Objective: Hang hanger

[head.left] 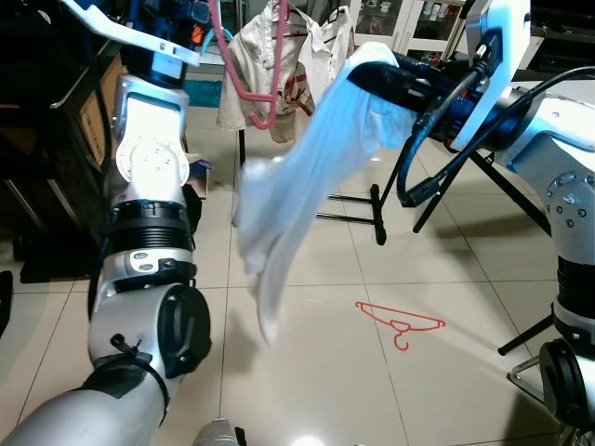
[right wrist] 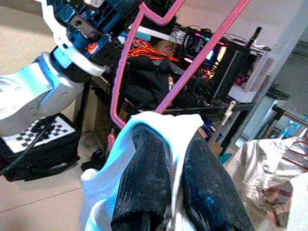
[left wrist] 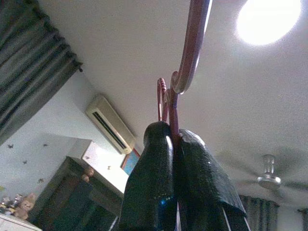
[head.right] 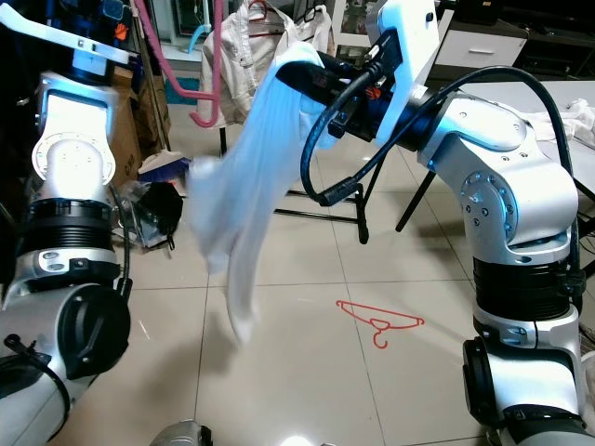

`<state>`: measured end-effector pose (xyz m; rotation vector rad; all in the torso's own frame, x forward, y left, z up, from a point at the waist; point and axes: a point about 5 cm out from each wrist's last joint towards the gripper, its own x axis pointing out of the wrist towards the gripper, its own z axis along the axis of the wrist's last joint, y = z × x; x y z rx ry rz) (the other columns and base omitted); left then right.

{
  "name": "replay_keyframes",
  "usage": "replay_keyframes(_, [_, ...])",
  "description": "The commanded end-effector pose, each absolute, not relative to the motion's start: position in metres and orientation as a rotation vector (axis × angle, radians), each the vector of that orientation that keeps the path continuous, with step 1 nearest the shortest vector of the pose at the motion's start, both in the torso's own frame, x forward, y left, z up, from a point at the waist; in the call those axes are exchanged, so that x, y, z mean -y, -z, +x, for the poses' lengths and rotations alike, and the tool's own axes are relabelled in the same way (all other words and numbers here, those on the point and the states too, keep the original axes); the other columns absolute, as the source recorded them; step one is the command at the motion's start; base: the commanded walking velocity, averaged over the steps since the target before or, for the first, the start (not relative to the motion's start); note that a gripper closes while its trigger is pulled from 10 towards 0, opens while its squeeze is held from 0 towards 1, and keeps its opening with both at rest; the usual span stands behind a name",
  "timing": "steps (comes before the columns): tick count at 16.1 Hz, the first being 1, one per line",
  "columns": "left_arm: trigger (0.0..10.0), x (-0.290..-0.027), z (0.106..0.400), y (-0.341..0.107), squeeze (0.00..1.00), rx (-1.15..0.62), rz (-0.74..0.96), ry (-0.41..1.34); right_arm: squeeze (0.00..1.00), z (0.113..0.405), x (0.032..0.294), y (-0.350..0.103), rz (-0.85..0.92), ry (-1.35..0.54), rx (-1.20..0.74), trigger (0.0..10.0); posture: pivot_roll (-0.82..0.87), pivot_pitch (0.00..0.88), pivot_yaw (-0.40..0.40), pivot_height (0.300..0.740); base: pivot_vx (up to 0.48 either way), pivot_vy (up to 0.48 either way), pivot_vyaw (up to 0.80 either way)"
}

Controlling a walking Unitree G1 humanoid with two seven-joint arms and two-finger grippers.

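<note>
Left gripper [left wrist: 175, 144]: its two black fingers are pressed together on the neck of the pink hanger [head.left: 244, 85], just under the hook, which it holds up high.
Right gripper [right wrist: 175, 144]: its fingers pinch a fold of the white shirt [head.left: 307, 177]; the cloth wraps over both fingertips.
Pink hanger: it hangs from the left gripper in the air, in front of the clothes rack [head.left: 376, 209]; one arm of it slopes down near the shirt, with a gap still between them.
White shirt: it droops from the right gripper in a long loose fall, its lower end well above the floor [head.left: 325, 390], just beside the hanger.
Clothes rack: it stands behind the shirt and carries other garments [head.left: 288, 56].
Red hanger [head.left: 402, 323]: it lies flat on the floor, near the foot of the rack.
Done: hanger and shirt are both lifted and brought close together.
Left: by the look of it, the shirt is not yet seated on the hanger, and the hook is on no rail; threading and hanging on the rack remain.
</note>
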<state>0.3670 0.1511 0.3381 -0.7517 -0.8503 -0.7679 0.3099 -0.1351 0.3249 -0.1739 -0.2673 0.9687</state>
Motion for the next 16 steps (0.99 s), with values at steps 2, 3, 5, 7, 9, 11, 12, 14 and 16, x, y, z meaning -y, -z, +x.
replay_keyframes(2, [10.0,-0.138,0.364,-0.348,0.0,0.876,-0.749,0.829,0.0,0.305,0.136,-0.348,-0.179,-0.931,0.347,10.0,-0.11,0.0,-0.057,0.74,0.0,0.0,0.0])
replay_keyframes(3, [10.0,-0.136,0.364,-0.347,0.0,0.874,-0.751,0.831,0.0,0.305,0.136,-0.35,-0.177,-0.925,0.35,10.0,-0.11,0.0,-0.057,0.74,0.0,0.0,0.0])
replay_keyframes(5, [10.0,-0.132,0.365,-0.341,0.0,0.863,-0.756,0.843,0.0,0.303,0.139,-0.357,-0.167,-0.912,0.363,10.0,-0.12,0.0,-0.058,0.74,0.0,0.0,0.0])
replay_keyframes(7, [10.0,-0.129,0.364,-0.341,0.0,0.861,-0.76,0.859,0.0,0.301,0.141,-0.365,-0.143,-0.908,0.379,10.0,-0.12,0.0,-0.057,0.74,0.0,0.0,0.0])
replay_keyframes(9, [10.0,-0.125,0.363,-0.34,0.0,0.859,-0.766,0.877,0.0,0.3,0.142,-0.374,-0.109,-0.898,0.4,10.0,-0.13,0.0,-0.056,0.74,0.0,0.0,0.0])
replay_keyframes(11, [10.0,-0.12,0.363,-0.338,0.0,0.853,-0.776,0.889,0.0,0.3,0.142,-0.383,-0.045,-0.88,0.421,10.0,-0.13,0.0,-0.059,0.74,0.0,0.0,0.0])
replay_keyframes(12, [10.0,-0.117,0.362,-0.337,0.0,0.852,-0.787,0.894,0.0,0.301,0.143,-0.39,-0.01,-0.866,0.433,10.0,-0.13,0.0,-0.061,0.74,0.0,0.0,0.0])
replay_keyframes(14, [10.0,-0.114,0.359,-0.336,0.0,0.853,-0.807,0.91,0.0,0.305,0.146,-0.397,0.005,-0.812,0.434,10.0,-0.14,0.0,-0.065,0.74,0.0,0.0,0.0])
replay_keyframes(16, [10.0,-0.112,0.354,-0.338,0.0,0.863,-0.805,0.925,0.0,0.31,0.149,-0.398,0.004,-0.775,0.423,10.0,-0.14,0.0,-0.066,0.74,0.0,0.0,0.0])
